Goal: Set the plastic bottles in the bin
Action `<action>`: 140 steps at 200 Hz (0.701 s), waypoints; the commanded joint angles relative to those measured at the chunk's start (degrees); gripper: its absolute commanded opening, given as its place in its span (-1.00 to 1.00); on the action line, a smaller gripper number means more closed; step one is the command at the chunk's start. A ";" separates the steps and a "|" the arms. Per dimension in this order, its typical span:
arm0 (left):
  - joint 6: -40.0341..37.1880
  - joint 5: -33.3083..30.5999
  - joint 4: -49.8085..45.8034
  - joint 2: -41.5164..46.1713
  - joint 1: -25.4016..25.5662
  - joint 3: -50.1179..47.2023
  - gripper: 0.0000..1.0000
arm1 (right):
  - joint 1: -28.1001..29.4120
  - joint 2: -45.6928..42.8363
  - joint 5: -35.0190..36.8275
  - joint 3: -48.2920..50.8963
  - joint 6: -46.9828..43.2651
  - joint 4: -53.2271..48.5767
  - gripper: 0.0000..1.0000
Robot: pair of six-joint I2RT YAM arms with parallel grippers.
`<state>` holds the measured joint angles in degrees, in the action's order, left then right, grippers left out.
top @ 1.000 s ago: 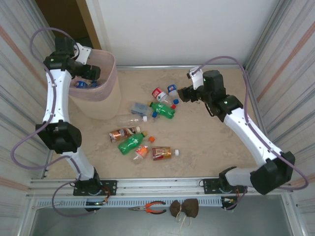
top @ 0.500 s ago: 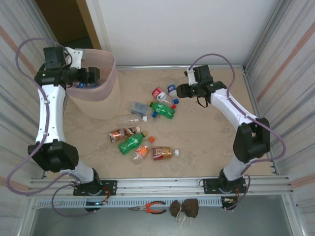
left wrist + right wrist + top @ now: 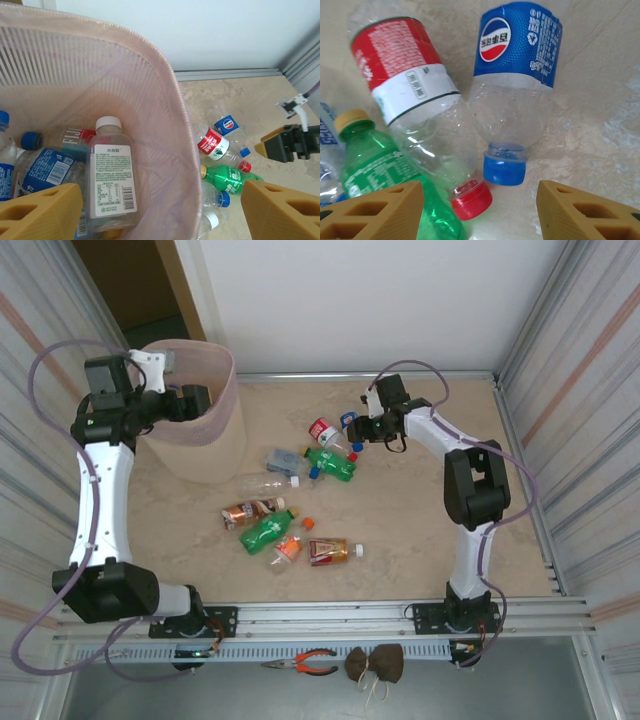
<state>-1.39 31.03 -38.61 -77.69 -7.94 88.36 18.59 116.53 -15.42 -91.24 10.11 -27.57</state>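
Note:
The bin (image 3: pixel 205 455), beige with a pink liner, stands at the table's far left. Inside it lie several plastic bottles, among them a white-capped, white-labelled one (image 3: pixel 112 172). My left gripper (image 3: pixel 195 400) hangs open over the bin's rim (image 3: pixel 170 100), holding nothing. My right gripper (image 3: pixel 360 426) is open and low over the table. Its fingers (image 3: pixel 375 212) straddle the caps of a blue-labelled bottle (image 3: pixel 512 85) and a red-labelled bottle (image 3: pixel 415 100). A green bottle (image 3: pixel 380 175) lies beside them. More bottles are scattered mid-table, including a green one (image 3: pixel 268 532) and an amber one (image 3: pixel 330 552).
Corrugated walls close in both sides (image 3: pixel 590 390), with a white wall behind. Pliers (image 3: pixel 315 662) and a brown bundle (image 3: pixel 375 663) lie on the front ledge below the arm bases. Bare table (image 3: pixel 420 510) stretches right of the bottle cluster.
My right arm has reached left, bringing its gripper down to the blue- and red-labelled bottles, and its jaws have narrowed. My left arm has drawn back a little over the bin.

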 commanded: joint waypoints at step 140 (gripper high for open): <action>1.81 4.29 1.33 1.31 -0.49 -0.71 0.67 | -0.75 12.11 -0.69 -7.22 0.22 -2.49 0.02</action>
<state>-0.34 33.41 -37.41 -77.54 -7.94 87.33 18.24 127.17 -15.07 -97.21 10.07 -28.82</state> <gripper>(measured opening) 0.834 0.517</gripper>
